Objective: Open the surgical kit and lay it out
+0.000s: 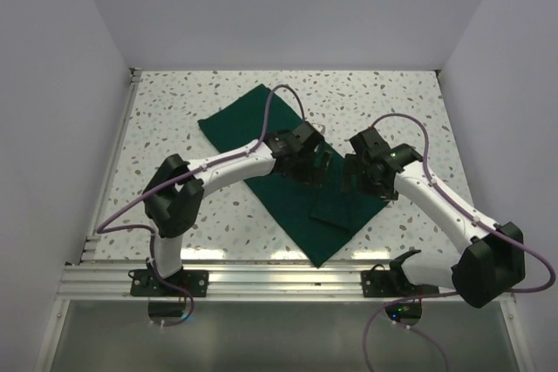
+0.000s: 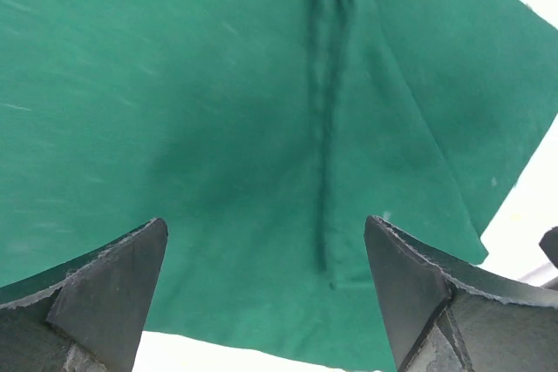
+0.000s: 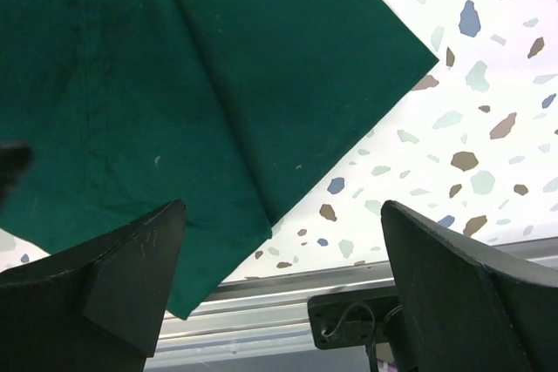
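Note:
The surgical kit shows only as its dark green cloth, lying diagonally across the speckled table from the far left toward the near edge, with a flap folded over near its right side. My left gripper hangs just above the cloth's middle, open and empty; below it a raised fold line runs along the cloth. My right gripper is open and empty too, over the cloth's right corner and bare table. Whatever lies under the cloth is hidden.
The speckled table has white walls on three sides. An aluminium rail runs along the near edge, and the cloth's near corner reaches it. The right arm's base plate sits on that rail.

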You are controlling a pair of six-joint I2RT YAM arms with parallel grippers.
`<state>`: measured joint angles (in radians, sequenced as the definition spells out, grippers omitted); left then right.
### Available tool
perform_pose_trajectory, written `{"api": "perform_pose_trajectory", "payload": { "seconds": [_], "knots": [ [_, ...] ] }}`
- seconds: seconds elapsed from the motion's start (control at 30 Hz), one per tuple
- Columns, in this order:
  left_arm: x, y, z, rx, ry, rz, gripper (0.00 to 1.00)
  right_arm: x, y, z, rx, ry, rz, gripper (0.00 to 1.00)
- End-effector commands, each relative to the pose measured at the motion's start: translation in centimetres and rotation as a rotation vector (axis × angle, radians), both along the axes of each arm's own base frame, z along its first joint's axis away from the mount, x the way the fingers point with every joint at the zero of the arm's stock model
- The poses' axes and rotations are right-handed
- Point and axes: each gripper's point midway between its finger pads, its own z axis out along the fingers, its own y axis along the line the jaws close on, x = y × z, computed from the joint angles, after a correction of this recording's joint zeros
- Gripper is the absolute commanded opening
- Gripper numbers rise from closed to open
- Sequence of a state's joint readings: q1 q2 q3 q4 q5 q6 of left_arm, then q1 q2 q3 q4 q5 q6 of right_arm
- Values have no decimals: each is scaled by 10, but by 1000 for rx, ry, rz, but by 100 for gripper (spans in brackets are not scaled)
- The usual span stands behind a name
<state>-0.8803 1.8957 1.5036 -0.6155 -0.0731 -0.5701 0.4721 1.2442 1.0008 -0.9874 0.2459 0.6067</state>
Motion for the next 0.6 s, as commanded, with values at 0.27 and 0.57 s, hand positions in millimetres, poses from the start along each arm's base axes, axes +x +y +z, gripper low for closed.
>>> {"api": "perform_pose_trajectory", "payload": {
  "seconds": [0.27, 0.57],
  "knots": [
    [-59, -43, -16, -143, 201, -82, 92, -5, -21, -13, -31, 40, -133, 98],
    [-79, -59, -51, -106, 296, -89, 78, -4, -24, -38, 73, 124, -207, 98]
  ]
}}
